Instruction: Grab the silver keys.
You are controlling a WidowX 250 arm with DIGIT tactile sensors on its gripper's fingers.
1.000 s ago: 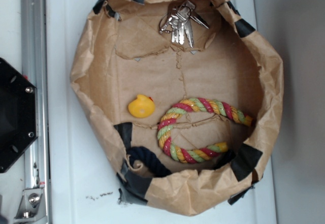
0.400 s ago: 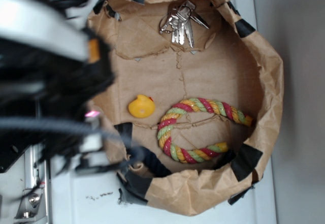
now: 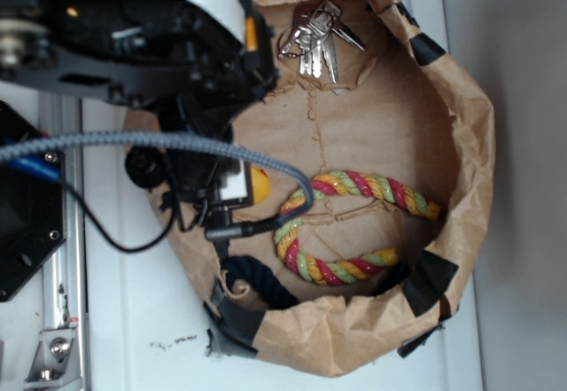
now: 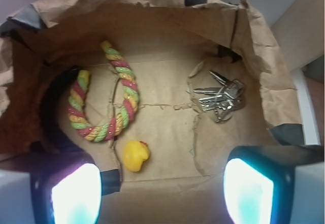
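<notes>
Exterior view: a brown paper bag with rolled-down walls and black tape patches lies open on the white tabletop. The silver keys lie on the bag floor at about 12 o'clock, close under the far wall. A striped rope toy curls at about 5 o'clock. The robot arm covers the 9 to 11 o'clock side and hides most of the yellow duck; the claw itself cannot be made out here.

Wrist view: the gripper hangs over the bag with its jaws spread wide and nothing between them. The keys sit at about 2 o'clock, well apart from it; the duck is nearest, and the rope toy lies at 10 o'clock.

The keys look rigid, smooth and thin, likely to slip and splay. The stacked middle near the rings seems the best hold.
</notes>
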